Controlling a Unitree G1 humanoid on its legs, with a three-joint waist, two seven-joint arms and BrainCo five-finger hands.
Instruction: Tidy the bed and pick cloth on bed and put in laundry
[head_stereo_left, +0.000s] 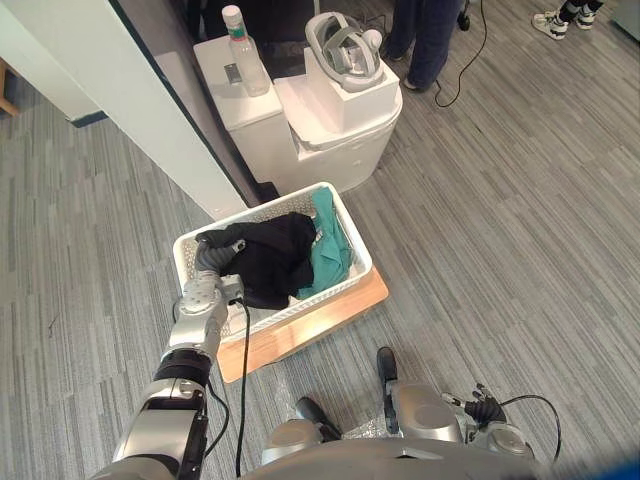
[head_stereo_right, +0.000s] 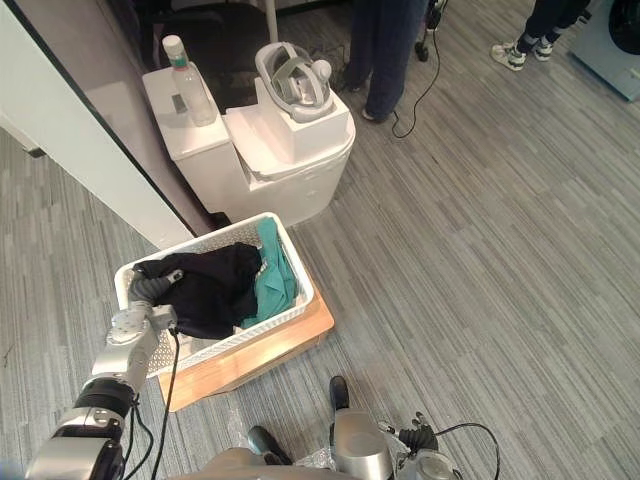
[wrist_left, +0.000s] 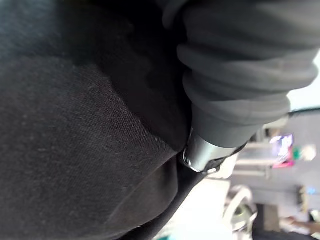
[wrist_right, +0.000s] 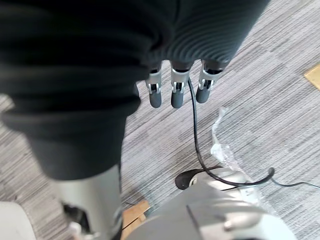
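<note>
At the drop-off, our left hand (head_stereo_left: 210, 259) sits in the black cloth (head_stereo_left: 272, 258) by the left edge of the laundry basket (head_stereo_left: 320, 296), its grip hidden so we cannot tell; next we should release and lift clear.

Lab-like office; grey carpet (head_stereo_left: 520, 220); headset (head_stereo_left: 343, 45) on stand (head_stereo_left: 352, 98).

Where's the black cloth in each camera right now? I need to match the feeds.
Left eye view: black cloth in the white basket, centre-left.
Right eye view: same basket, lower left.
Left wrist view: close up, against the left hand.
Right wrist view: grey floor past the right hand instead.
Shared landmark: teal cloth beside it in both eye views.
</note>
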